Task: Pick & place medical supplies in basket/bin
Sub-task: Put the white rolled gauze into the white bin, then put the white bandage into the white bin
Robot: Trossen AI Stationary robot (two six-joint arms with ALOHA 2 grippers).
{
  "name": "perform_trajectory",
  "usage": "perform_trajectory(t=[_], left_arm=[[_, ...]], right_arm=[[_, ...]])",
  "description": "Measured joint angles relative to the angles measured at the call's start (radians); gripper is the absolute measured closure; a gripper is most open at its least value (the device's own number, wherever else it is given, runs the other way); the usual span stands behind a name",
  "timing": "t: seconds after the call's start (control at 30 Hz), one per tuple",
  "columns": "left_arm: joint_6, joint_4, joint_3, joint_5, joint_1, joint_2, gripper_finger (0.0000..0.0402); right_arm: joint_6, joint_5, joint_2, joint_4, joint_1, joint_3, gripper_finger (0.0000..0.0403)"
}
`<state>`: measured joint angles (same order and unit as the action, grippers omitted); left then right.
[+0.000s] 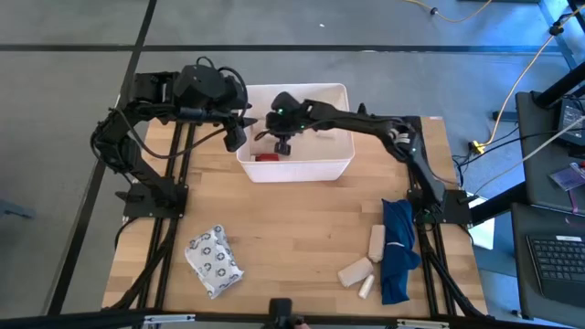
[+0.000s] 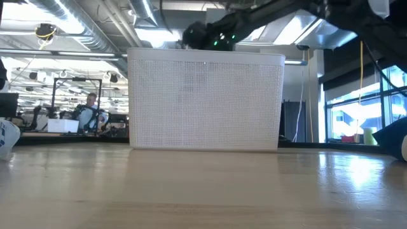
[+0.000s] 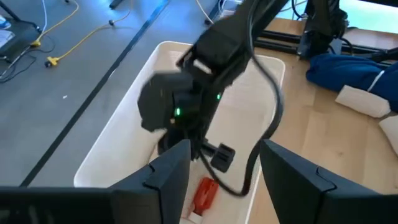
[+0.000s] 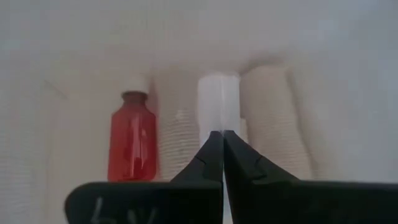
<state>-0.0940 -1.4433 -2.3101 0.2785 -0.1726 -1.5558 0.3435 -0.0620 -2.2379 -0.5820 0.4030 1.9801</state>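
Right gripper [image 1: 281, 146] hangs inside the white bin [image 1: 340, 164], fingers pressed together and pinching nothing I can see. Beneath it on the bin floor lie a red bottle [image 4: 132, 145] and pale rolls [image 4: 219, 99]. Left gripper [image 1: 235, 137] waits spread at the bin's left wall. Grey packet [image 1: 214, 260] and three rolls [image 1: 377, 241] lie outside the bin, on the table [image 1: 292, 228].

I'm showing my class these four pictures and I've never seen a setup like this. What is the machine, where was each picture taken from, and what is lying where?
It is a robot with two dark arms at a wooden table. One camera looks straight down, one sits at table height, and one rides on each wrist. The right gripper reaches into the white tub, fingers closed and holding nothing, above a red bottle and pale rolls. The left gripper waits open at the tub's edge. On the table lie a grey patterned packet, a blue cloth and more beige rolls.
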Motion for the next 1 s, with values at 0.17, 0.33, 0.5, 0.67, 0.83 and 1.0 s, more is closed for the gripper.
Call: perform_trajectory(t=[0.17,0.33,0.5,0.67,0.83,1.0], left_arm=[[0.002,0.0,0.0,0.003,0.0,0.0,0.0215],[-0.003,-0.009,0.0,0.019,0.0,-0.007,0.0215],[-0.052,-0.101,0.0,0.033,0.0,-0.029,0.0215],[-0.076,-0.129,0.0,0.062,0.001,-0.062,0.0215],[-0.078,-0.129,0.0,0.011,0.002,-0.071,0.0215],[-0.08,-0.128,0.0,0.018,0.002,-0.072,0.0215]], right_arm=[[0.005,0.0,-0.034,-0.004,0.0,-0.005,0.0403],[0.006,0.013,-0.037,-0.006,0.0,-0.004,0.039],[0.005,0.013,-0.037,-0.006,0.0,-0.005,0.0333],[0.006,0.026,-0.036,-0.054,0.0,0.011,0.0268],[-0.01,0.068,-0.021,-0.231,-0.001,0.149,0.0237],[-0.058,0.066,-0.009,-0.437,-0.016,0.326,0.023]])
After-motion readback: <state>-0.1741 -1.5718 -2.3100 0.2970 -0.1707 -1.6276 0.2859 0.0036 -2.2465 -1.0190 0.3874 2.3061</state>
